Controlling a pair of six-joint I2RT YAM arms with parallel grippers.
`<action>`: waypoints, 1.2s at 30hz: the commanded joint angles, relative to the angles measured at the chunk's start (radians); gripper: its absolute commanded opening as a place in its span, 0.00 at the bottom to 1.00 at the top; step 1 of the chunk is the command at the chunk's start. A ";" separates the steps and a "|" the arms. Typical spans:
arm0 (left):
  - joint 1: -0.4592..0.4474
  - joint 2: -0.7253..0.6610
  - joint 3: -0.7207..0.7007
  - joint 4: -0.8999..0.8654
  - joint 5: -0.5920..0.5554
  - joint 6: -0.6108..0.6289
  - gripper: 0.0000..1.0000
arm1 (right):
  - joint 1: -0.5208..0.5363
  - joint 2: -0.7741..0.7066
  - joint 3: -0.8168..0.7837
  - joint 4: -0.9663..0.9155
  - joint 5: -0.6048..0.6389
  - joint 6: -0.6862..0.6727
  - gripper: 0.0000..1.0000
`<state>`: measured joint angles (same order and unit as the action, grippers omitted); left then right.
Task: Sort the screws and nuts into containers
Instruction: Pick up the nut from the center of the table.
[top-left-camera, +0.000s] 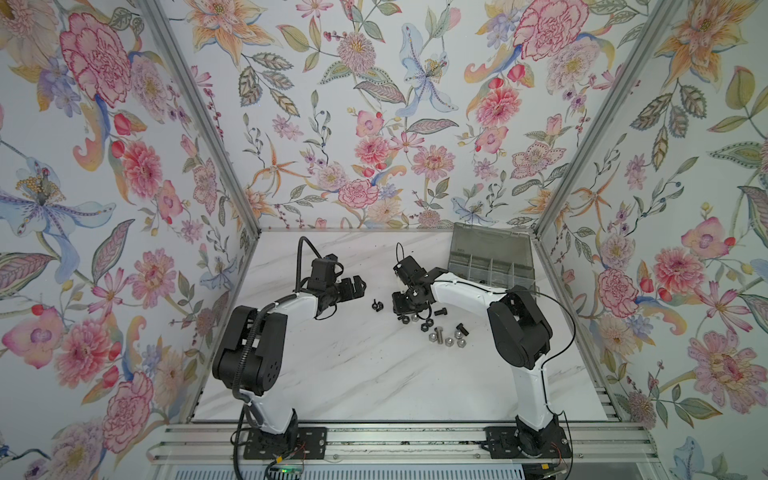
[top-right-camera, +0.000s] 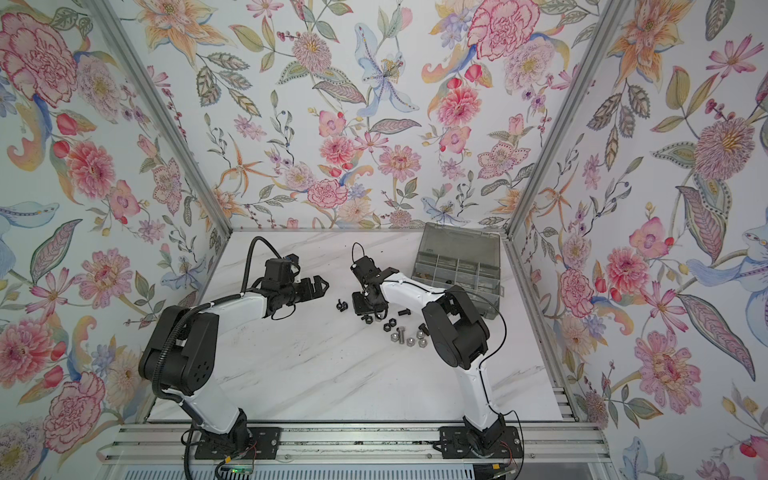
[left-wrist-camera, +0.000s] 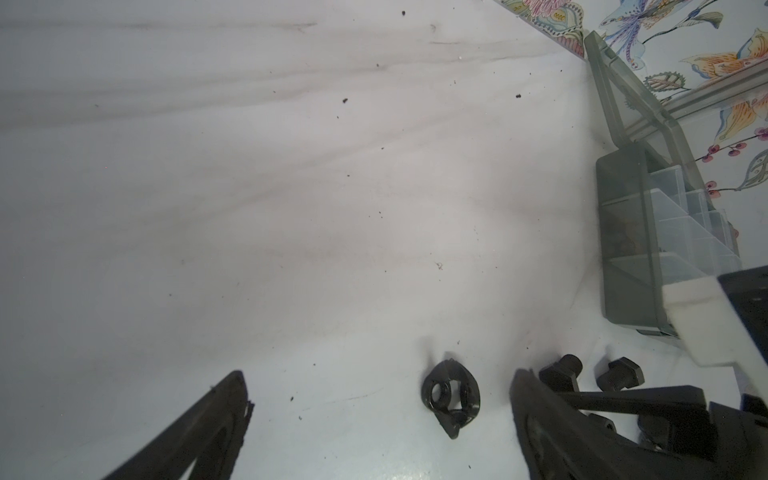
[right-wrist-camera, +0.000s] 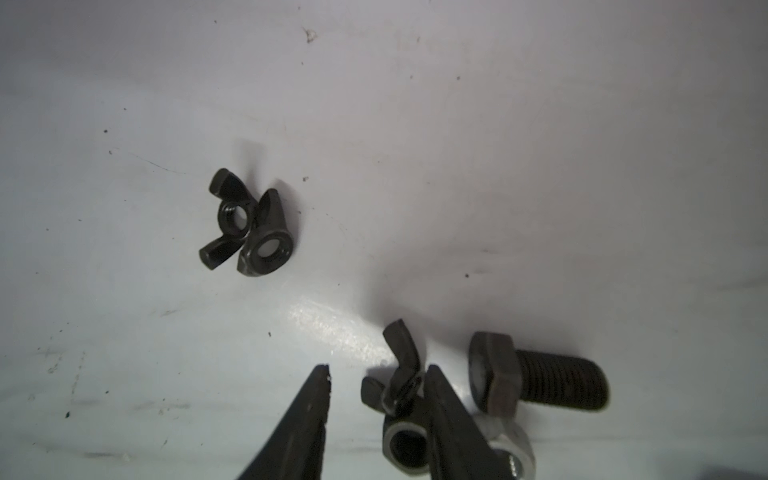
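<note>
**Top views:** organizer box (top-left-camera: 488, 266) sits far right on the table, lid up. Loose screws and nuts (top-left-camera: 436, 335) lie under the right gripper (top-left-camera: 406, 312), roughly a dozen, too small to count exactly. Left gripper (top-left-camera: 360, 286) is wide open and empty.

**Left wrist:** two black screws (left-wrist-camera: 561, 370), one wing-nut pair (left-wrist-camera: 451, 397).

**Right wrist:** jaws part-open astride a single wing nut (right-wrist-camera: 399, 374), which touches one finger. Three wing nuts in all, one bolt (right-wrist-camera: 536, 378), two hex nuts (right-wrist-camera: 405, 449). We judge these light, rigid and slick, so pinch across the wings.

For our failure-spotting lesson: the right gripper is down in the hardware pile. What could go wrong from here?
The right gripper straddles a tilted black wing nut resting against only one finger; closing may twist it loose. A black hex nut lies against it and a bolt beside, so either could be dragged along.
</note>
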<state>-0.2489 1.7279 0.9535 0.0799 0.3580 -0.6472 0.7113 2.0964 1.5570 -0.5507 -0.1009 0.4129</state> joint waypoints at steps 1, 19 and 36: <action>-0.007 -0.011 -0.016 -0.009 -0.016 0.001 0.99 | 0.011 0.022 0.020 -0.023 0.007 0.000 0.40; -0.006 -0.008 -0.013 -0.004 -0.013 0.000 0.99 | 0.013 0.074 0.031 -0.043 0.049 -0.021 0.30; -0.007 -0.008 -0.010 -0.014 -0.018 0.002 1.00 | 0.002 0.054 0.016 -0.045 0.056 -0.026 0.01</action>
<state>-0.2489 1.7283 0.9497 0.0822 0.3580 -0.6472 0.7174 2.1426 1.5829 -0.5545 -0.0593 0.3962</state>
